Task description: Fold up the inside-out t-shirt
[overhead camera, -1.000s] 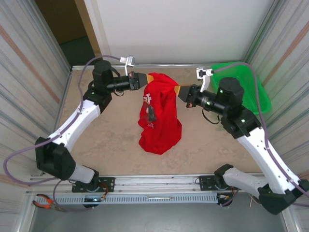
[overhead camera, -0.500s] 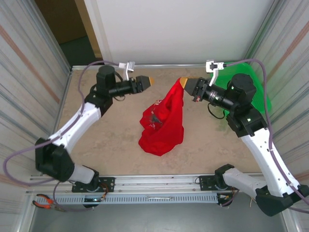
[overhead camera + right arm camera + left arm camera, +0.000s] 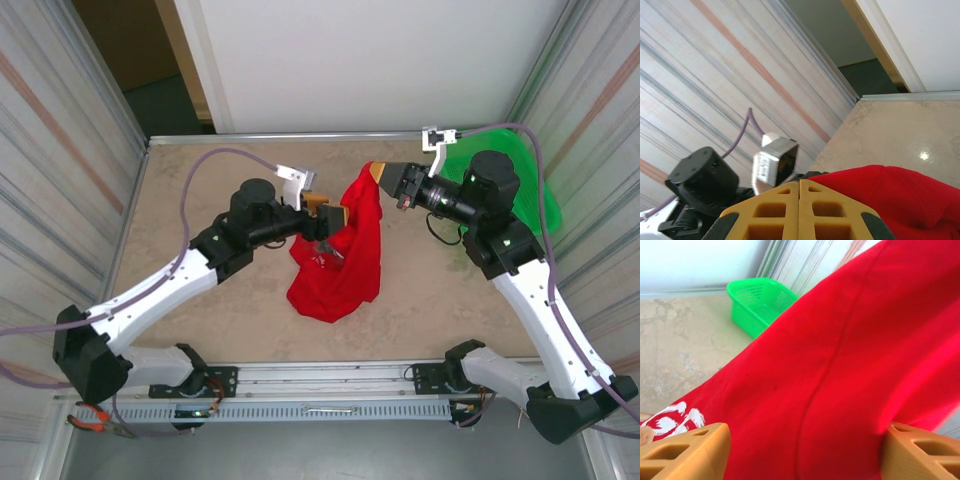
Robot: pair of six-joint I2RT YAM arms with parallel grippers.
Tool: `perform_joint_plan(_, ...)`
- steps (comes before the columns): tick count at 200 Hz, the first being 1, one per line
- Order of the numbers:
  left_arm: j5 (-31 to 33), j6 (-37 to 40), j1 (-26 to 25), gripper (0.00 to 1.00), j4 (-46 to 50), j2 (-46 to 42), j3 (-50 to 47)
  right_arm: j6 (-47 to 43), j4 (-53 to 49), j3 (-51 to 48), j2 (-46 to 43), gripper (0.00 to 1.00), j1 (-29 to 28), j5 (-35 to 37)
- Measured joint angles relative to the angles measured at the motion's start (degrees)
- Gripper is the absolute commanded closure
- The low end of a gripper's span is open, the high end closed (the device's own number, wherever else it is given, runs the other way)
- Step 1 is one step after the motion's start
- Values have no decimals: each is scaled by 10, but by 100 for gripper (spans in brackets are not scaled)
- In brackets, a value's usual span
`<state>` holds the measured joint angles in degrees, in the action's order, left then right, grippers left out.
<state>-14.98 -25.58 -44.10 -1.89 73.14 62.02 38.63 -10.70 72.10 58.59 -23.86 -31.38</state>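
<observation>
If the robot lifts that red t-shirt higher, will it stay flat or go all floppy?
Probably floppy: the t-shirt hangs in loose folds from the right tool, and its lower end heaps on the table. It is likely light too, since one pinched edge holds it up. A nudge from the open left tool might make it swing.

We see a green mesh basket (image 3: 538,195) in the table's far right corner, partly hidden from above. In the left wrist view the basket (image 3: 762,302) sits upright on the tabletop, against the wall. The table (image 3: 200,180) is a mottled beige, stone-look surface. Red-handled pliers (image 3: 95,420) lie off the table at near left, beside a slotted aluminium rail (image 3: 320,410). There are ribbed striped panels (image 3: 60,150) on both sides, a white back wall (image 3: 370,60), and a dark doorway (image 3: 130,50) at far left.
</observation>
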Motion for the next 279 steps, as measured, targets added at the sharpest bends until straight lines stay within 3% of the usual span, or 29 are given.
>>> perform_joint_plan(30, 40, 3, -6, 38, 11, 32, 7, 4, 2, -3, 0, 100, 0, 0)
perform_joint_plan(104, 47, 21, -32, 24, 11, 88, 47, 15, 4, -30, -5, 100, 3, 3)
perform_joint_plan(113, 43, 23, -41, 33, 4, 88, 47, 15, 4, -34, -5, 100, 5, 3)
perform_joint_plan(128, 31, 27, -51, 76, -8, 91, 48, 15, 4, -38, -5, 100, 8, 3)
perform_joint_plan(140, 21, 30, -54, 100, -8, 101, 60, 15, 4, -42, -7, 100, 15, 2)
perform_joint_plan(171, -41, 31, -30, 100, 5, 113, 88, 14, 6, -74, -33, 100, 71, 0)
perform_joint_plan(205, -206, -33, 50, 100, -36, 100, 89, 14, 36, -156, 1, 100, 124, 10)
perform_joint_plan(219, -268, -74, 70, 100, -76, 99, 89, 12, 39, -171, 60, 62, 126, 13)
perform_joint_plan(231, -309, -107, 73, 100, -111, 99, 89, 11, 30, -178, 105, 46, 126, 21)
perform_joint_plan(255, -363, -169, 73, 100, -182, 99, 89, 0, -21, -188, 92, 41, 123, 50)
perform_joint_plan(279, -381, -215, 73, 100, -222, 99, 89, -18, -75, -179, -33, 41, 94, 88)
